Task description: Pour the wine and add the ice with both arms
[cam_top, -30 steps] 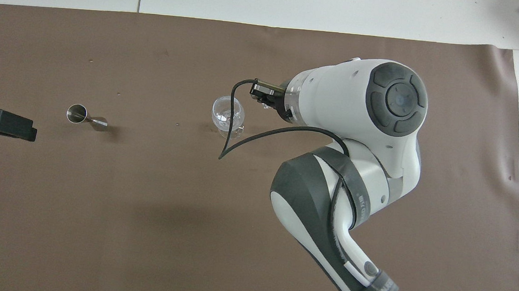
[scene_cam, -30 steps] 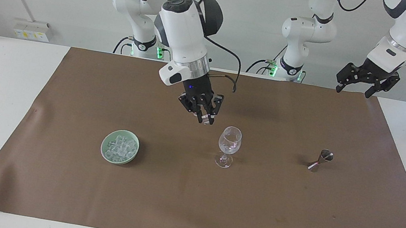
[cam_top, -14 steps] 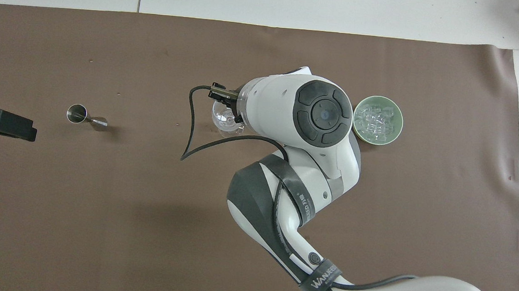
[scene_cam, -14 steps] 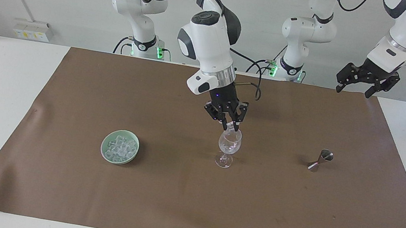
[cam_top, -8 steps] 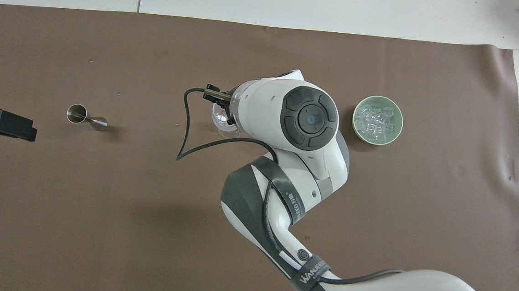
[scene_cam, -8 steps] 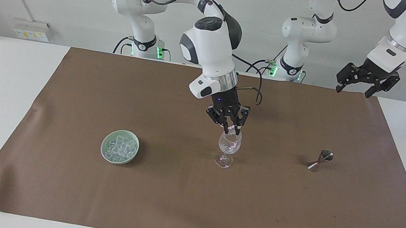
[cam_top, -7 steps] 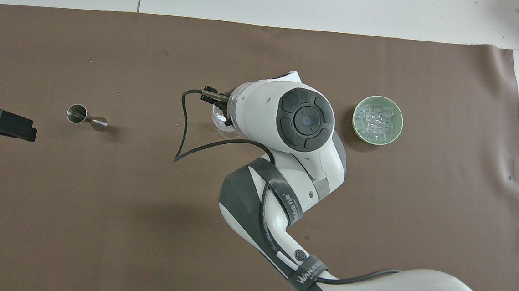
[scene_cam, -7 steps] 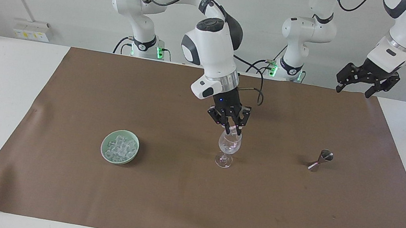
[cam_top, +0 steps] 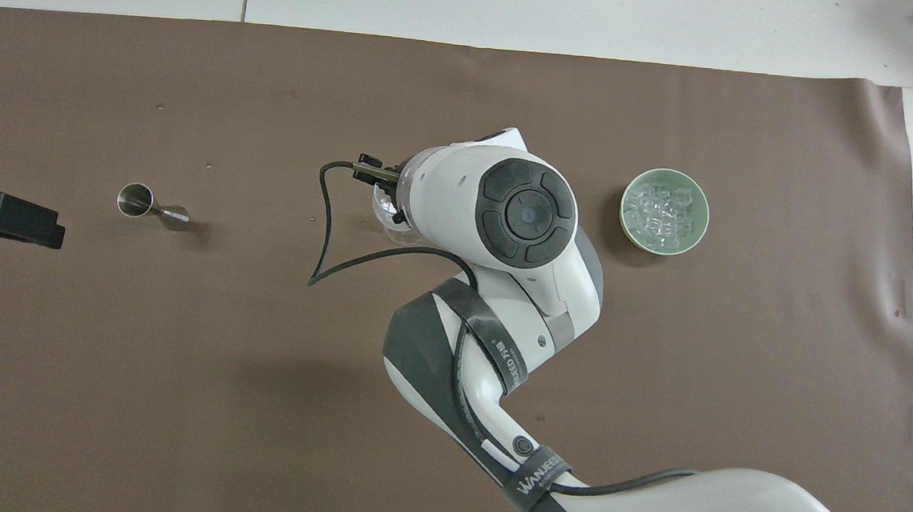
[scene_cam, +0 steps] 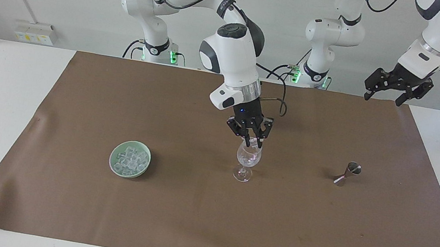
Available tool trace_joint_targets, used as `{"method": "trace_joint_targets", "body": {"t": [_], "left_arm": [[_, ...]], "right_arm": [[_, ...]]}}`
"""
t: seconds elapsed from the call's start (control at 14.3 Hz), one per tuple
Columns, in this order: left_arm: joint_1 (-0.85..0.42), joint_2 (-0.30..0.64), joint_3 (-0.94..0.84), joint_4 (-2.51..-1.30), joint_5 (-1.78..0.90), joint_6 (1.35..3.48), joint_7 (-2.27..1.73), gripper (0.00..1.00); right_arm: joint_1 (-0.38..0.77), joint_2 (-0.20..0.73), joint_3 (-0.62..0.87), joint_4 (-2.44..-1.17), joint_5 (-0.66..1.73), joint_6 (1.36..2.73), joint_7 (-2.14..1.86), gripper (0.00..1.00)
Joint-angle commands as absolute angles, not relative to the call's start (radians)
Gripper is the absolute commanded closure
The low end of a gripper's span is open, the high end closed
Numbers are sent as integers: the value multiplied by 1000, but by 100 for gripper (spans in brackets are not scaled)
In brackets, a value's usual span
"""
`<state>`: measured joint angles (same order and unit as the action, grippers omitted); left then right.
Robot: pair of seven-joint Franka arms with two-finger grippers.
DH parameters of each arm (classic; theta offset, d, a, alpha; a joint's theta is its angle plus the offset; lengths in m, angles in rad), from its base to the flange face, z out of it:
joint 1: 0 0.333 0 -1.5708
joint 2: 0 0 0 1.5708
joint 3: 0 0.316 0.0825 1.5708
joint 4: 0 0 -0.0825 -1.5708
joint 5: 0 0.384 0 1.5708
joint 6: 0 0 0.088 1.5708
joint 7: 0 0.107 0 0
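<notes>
Held right gripper (scene_cam: 253, 143) just over wine glass (scene_cam: 248, 158), jaws pinched on ice chunk; left gripper (scene_cam: 385, 96) idle, jaws spread, empty; next, release needed.

In the overhead view the right arm's white wrist housing (cam_top: 508, 211) covers most of the clear stemmed wine glass (cam_top: 385, 212), leaving only an edge of its bowl, and hides the right gripper's black fingers only in part. The left gripper (cam_top: 1, 218) is cut by that view's edge, only its dark tip showing. From the facing view, any ice piece between the right gripper's (scene_cam: 253, 143) closed fingertips is too small to tell.
</notes>
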<state>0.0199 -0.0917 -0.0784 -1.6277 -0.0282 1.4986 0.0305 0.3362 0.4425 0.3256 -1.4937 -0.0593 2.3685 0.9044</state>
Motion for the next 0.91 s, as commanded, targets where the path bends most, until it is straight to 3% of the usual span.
{"method": "trace_joint_targets", "body": {"t": [0.0,0.35,0.63,0.84], "left_arm": [[21,-94,-83,-1603,-18,1500,38,0],[20,-17,-81,-1529,-34,1448,41,0],[21,-37,-81,-1575,-40,1471,37,0],[23,-66,-81,-1574,-43,1470,31,0]], "right_arm": [[328,454,328,-1480,-83,2384,937,90],[331,454,327,-1480,-83,2382,939,76],[336,454,327,-1480,-81,2382,939,62],[339,454,328,-1480,-83,2382,939,59]]}}
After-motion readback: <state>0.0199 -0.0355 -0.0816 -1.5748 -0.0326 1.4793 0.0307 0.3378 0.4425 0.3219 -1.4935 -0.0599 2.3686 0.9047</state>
